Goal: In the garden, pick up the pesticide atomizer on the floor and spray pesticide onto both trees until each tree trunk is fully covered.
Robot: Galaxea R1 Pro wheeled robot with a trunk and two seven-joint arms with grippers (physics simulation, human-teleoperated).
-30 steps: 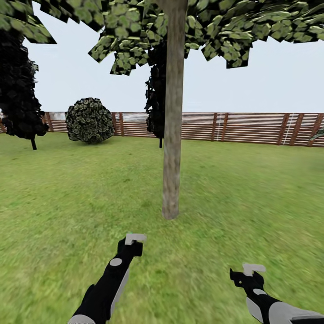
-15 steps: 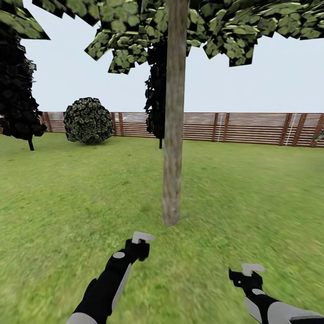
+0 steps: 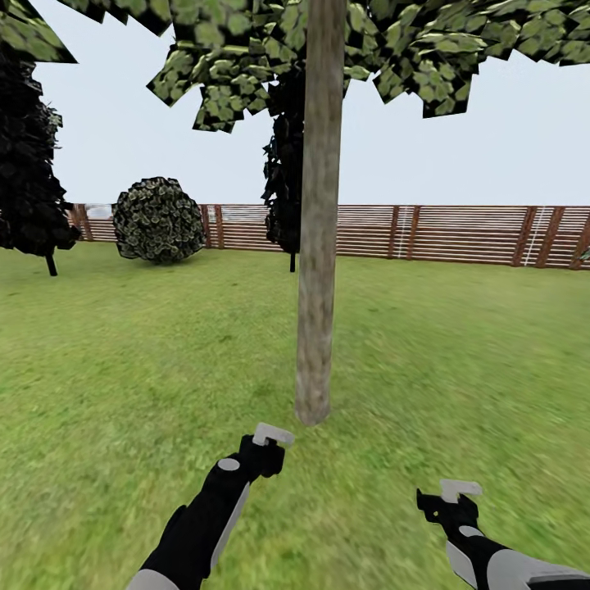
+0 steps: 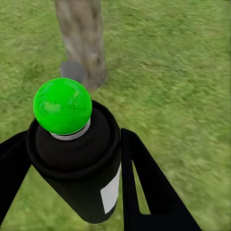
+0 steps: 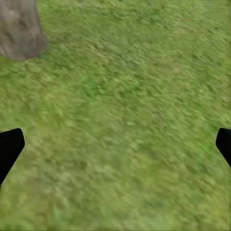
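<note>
The pesticide atomizer, a dark bottle with a white label and a green ball on top, sits upright between the black fingers of my left gripper, which is shut on it. In the head view my left gripper hovers low over the grass, just short of the foot of a pale, mottled tree trunk and slightly left of it. The left wrist view faces the base of that trunk. My right gripper is open and empty over the lawn to the right, its fingers spread wide.
The tree's leafy crown hangs overhead. A brown slat fence closes off the back of the lawn. A round bush and dark conifers stand far left. The small grey patch by the trunk's foot is the atomizer's nozzle.
The view has crept closer to the trunk. My left gripper has moved right and forward with the atomizer, towards the trunk's base. The right arm keeps its place in the picture.
</note>
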